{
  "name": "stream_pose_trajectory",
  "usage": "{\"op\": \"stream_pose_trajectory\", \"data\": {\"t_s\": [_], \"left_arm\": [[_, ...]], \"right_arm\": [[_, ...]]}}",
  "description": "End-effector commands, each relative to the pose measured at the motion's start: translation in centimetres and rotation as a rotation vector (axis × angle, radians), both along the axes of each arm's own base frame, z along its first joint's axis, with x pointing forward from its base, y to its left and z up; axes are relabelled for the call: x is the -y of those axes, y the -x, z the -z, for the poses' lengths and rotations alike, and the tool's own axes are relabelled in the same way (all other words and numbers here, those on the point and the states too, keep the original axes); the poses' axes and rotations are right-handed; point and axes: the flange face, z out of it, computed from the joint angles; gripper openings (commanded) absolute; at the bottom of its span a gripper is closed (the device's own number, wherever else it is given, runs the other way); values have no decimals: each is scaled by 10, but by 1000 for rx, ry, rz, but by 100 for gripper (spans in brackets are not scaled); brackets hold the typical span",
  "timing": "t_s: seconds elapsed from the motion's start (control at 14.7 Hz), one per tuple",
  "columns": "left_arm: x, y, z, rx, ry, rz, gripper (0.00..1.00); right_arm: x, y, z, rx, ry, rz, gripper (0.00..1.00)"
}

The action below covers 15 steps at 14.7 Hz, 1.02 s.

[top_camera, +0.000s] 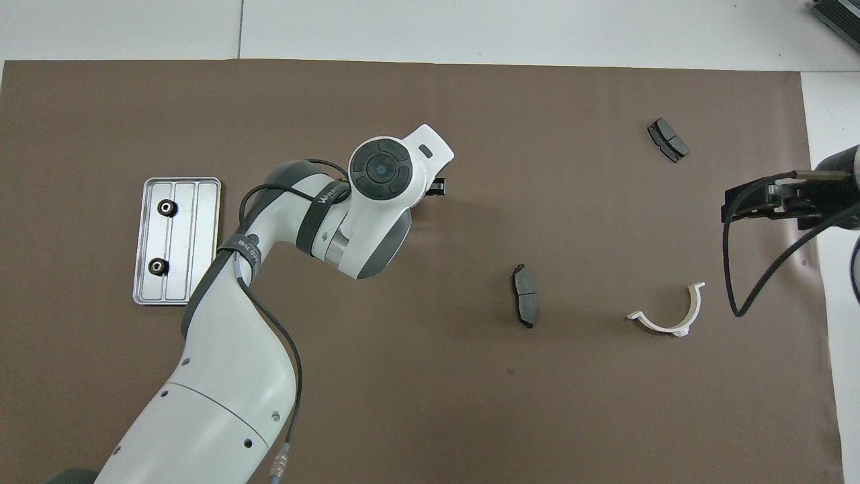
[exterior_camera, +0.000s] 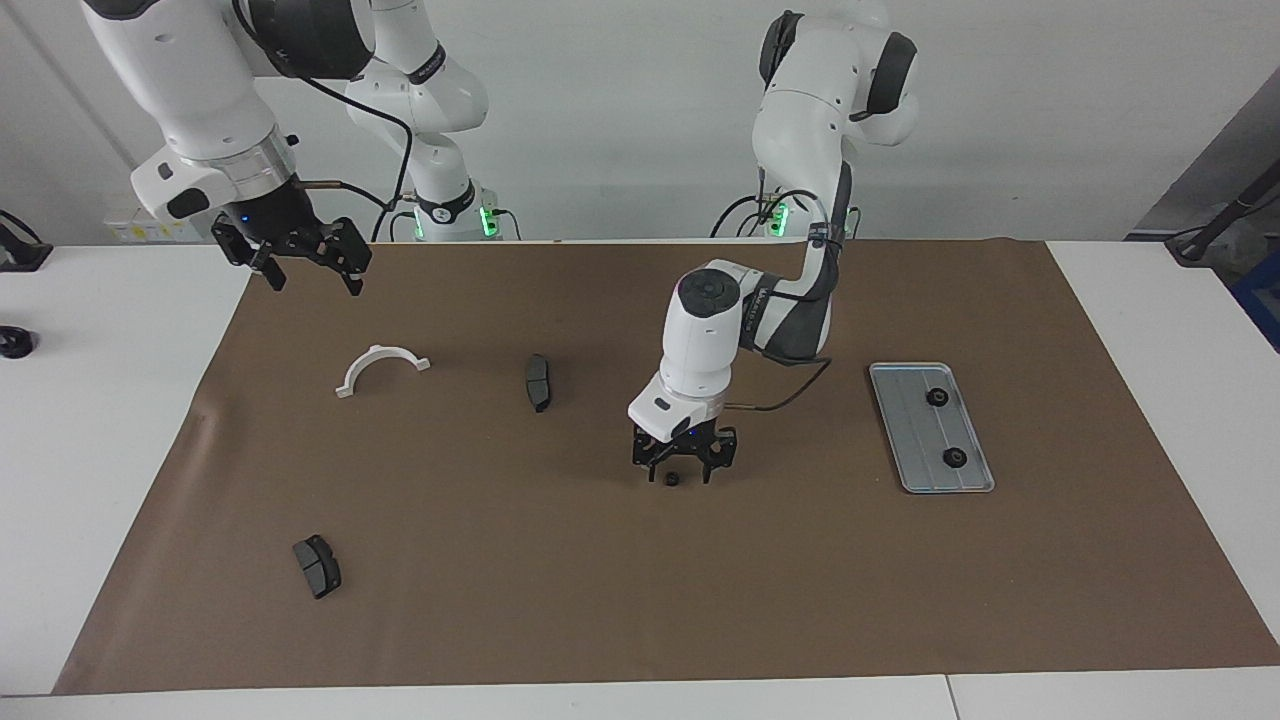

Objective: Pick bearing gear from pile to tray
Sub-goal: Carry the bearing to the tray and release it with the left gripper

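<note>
The pile is scattered on the brown mat: a white semicircular bracket (exterior_camera: 380, 367) (top_camera: 672, 316), two dark brake pads (exterior_camera: 538, 382) (exterior_camera: 317, 566) and one tiny black gear (exterior_camera: 673, 480). My left gripper (exterior_camera: 683, 477) is down at the mat in the middle, open, its fingers on either side of that gear. In the overhead view the left hand hides the gear. The silvery tray (exterior_camera: 905, 440) (top_camera: 201, 242) lies toward the left arm's end and holds two black gears (exterior_camera: 937, 397) (exterior_camera: 955, 458). My right gripper (exterior_camera: 312, 280) (top_camera: 736, 200) waits open, raised over the mat's edge at the right arm's end.
The brake pads also show in the overhead view (top_camera: 525, 296) (top_camera: 668, 140). The left arm's cable (exterior_camera: 790, 385) hangs near the mat between hand and tray. White table (exterior_camera: 110, 400) surrounds the mat.
</note>
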Motion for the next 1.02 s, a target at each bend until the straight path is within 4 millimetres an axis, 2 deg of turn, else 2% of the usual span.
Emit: {"op": "stream_pose_trajectory", "data": {"t_s": [0.0, 0.2, 0.61, 0.75, 0.81, 0.88, 0.95], "left_arm": [[-1, -2, 1, -3, 38, -31, 72], [-3, 2, 9, -18, 32, -33, 69], [-7, 9, 23, -36, 18, -33, 66], [-3, 11, 22, -32, 27, -46, 45], [-4, 10, 23, -33, 29, -70, 20], [-5, 9, 21, -30, 34, -80, 1], [-8, 6, 18, -26, 37, -92, 0]], "right_arm": [[3, 9, -3, -15, 5, -7, 100], [6, 9, -8, -16, 9, -12, 100], [7, 9, -5, -15, -7, 2, 100], [3, 9, -6, -15, -7, -9, 100], [1, 9, -5, -16, -7, -12, 100], [1, 9, -6, -15, -7, -13, 100], [0, 9, -6, -15, -7, -15, 100]]}}
